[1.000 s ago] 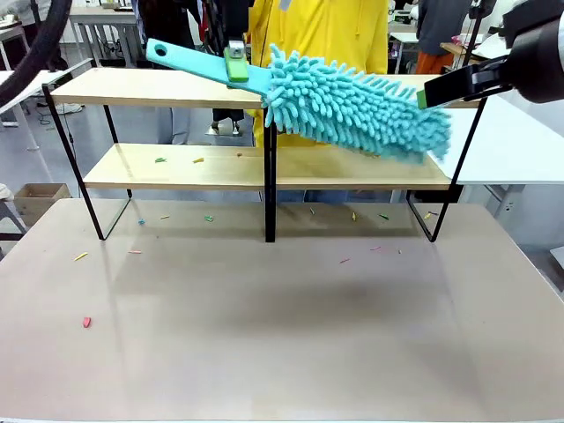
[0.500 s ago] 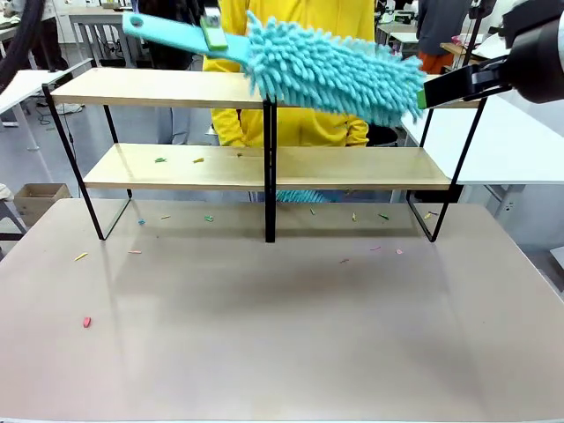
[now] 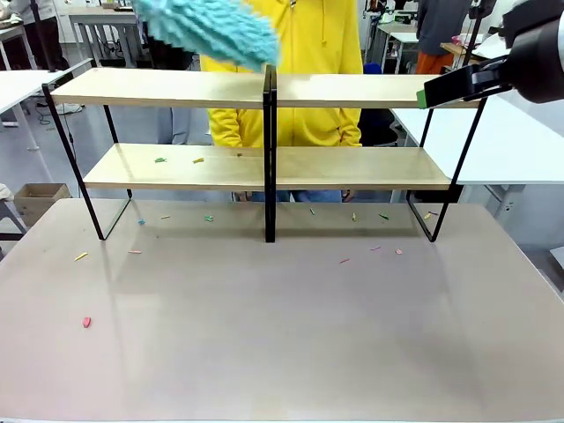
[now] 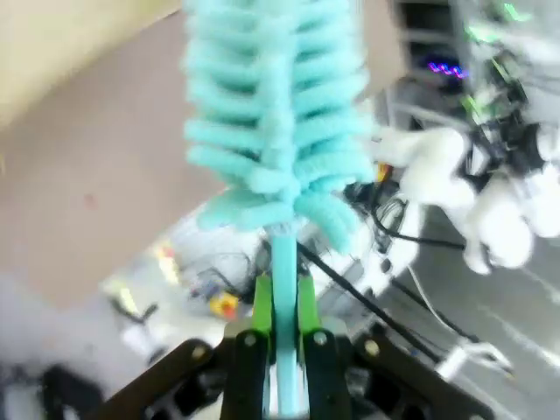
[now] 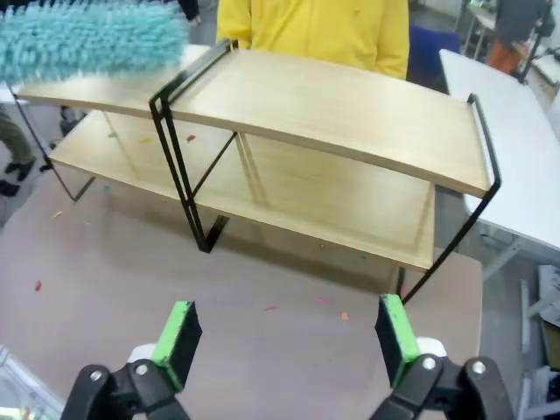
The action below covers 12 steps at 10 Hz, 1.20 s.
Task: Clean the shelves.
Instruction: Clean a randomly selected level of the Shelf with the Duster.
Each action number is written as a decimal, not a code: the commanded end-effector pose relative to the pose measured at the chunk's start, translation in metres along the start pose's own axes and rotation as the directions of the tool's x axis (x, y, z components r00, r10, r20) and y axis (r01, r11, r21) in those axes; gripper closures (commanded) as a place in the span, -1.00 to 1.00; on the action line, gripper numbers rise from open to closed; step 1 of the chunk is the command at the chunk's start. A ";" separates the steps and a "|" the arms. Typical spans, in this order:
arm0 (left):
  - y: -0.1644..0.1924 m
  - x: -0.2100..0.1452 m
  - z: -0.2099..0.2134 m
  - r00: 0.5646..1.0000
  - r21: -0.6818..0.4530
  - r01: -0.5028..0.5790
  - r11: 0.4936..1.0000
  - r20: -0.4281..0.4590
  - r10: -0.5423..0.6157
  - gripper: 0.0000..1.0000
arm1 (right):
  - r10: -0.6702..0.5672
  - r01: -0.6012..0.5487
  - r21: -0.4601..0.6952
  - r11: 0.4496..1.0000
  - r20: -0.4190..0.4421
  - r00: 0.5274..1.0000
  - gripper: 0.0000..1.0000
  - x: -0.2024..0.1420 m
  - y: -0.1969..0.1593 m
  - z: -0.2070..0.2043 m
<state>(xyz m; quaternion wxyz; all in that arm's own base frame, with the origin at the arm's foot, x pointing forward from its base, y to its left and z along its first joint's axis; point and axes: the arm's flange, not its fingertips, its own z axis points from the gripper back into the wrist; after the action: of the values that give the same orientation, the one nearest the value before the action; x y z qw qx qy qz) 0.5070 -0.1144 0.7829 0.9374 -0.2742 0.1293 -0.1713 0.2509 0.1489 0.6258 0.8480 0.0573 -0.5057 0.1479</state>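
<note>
The shelves (image 3: 264, 88) stand across the far half of the table, two light wooden boards in a thin black frame. A fluffy turquoise duster (image 3: 207, 31) hangs above the left half of the top board, its head blurred. In the left wrist view my left gripper (image 4: 284, 297) is shut on the duster's turquoise handle (image 4: 283, 262), the head (image 4: 271, 122) stretching away from it. My right gripper (image 3: 432, 91) hovers at the right end of the top board. In its own view it (image 5: 287, 341) stands open and holds nothing, looking down on the shelves (image 5: 332, 105) and the duster (image 5: 87, 39).
A person in a yellow top (image 3: 291, 53) stands right behind the shelves. Small coloured scraps lie on the lower board's left half (image 3: 160, 159) and on the table, under the shelves (image 3: 208, 218) and at the front left (image 3: 86, 322). White tables (image 3: 520, 141) flank the area.
The duster has swept from the right half of the top board leftward and upward, partly leaving the picture's top. My right gripper has stayed where it was.
</note>
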 end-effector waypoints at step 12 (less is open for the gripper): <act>0.146 -0.198 -0.009 0.834 -0.311 0.482 0.819 0.451 -0.319 0.75 | 0.003 -0.003 0.001 1.000 0.001 1.000 -1.00 0.001 -0.001 0.000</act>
<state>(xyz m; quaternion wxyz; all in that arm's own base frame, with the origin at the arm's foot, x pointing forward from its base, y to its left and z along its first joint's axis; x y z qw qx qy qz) 0.3624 0.0746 0.7126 0.8102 -0.5211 -0.0785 -0.2567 0.2508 0.1488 0.6260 0.8479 0.0574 -0.5059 0.1478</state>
